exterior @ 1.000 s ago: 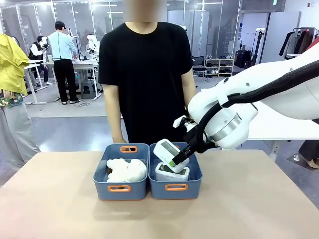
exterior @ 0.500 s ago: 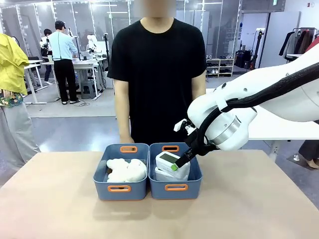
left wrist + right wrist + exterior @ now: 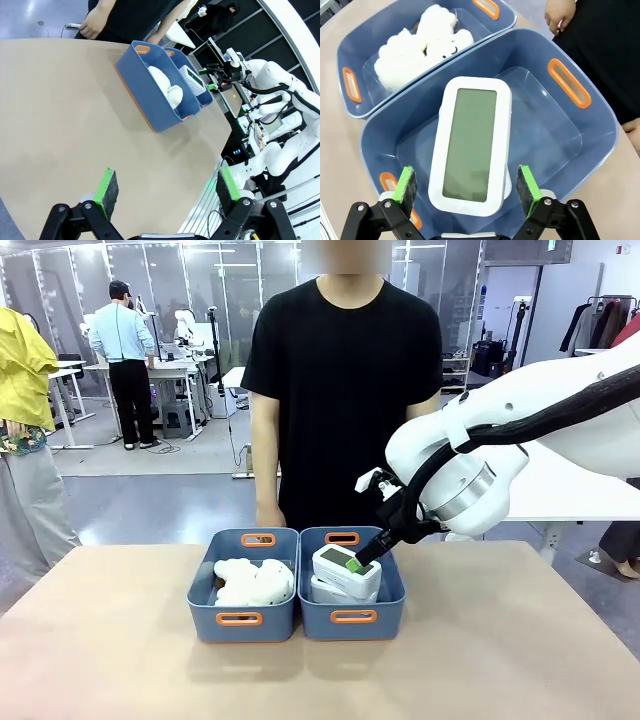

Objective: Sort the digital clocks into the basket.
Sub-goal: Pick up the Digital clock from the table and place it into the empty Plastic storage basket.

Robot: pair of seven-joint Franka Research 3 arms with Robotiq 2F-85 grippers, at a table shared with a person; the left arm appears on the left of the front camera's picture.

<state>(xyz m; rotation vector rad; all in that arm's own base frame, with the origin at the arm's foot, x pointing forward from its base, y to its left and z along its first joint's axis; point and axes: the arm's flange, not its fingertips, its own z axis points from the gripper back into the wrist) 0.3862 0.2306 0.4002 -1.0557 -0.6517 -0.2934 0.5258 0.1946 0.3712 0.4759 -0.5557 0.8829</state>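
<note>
A white digital clock (image 3: 346, 572) with a grey-green face lies flat on top of a second white clock (image 3: 322, 592) inside the right blue basket (image 3: 322, 623). My right gripper (image 3: 362, 558) hovers just above the top clock. In the right wrist view, the green pads (image 3: 406, 185) of my right gripper (image 3: 466, 185) stand open on either side of the clock (image 3: 470, 145), apart from it. The basket's wall (image 3: 597, 120) surrounds it. My left gripper (image 3: 166, 185) is open over bare table, far from the baskets (image 3: 150, 95), with nothing between its fingers.
The left blue basket (image 3: 208, 595) holds white fluffy cloud toys (image 3: 252, 582) and touches the right one. A person in a black shirt stands at the far edge, one hand (image 3: 268, 516) hanging just behind the baskets. The tan table (image 3: 120, 660) lies open in front.
The right gripper has opened and let go of the clock, which has dropped from tilted in the air to flat on the other clock. The person has stepped right.
</note>
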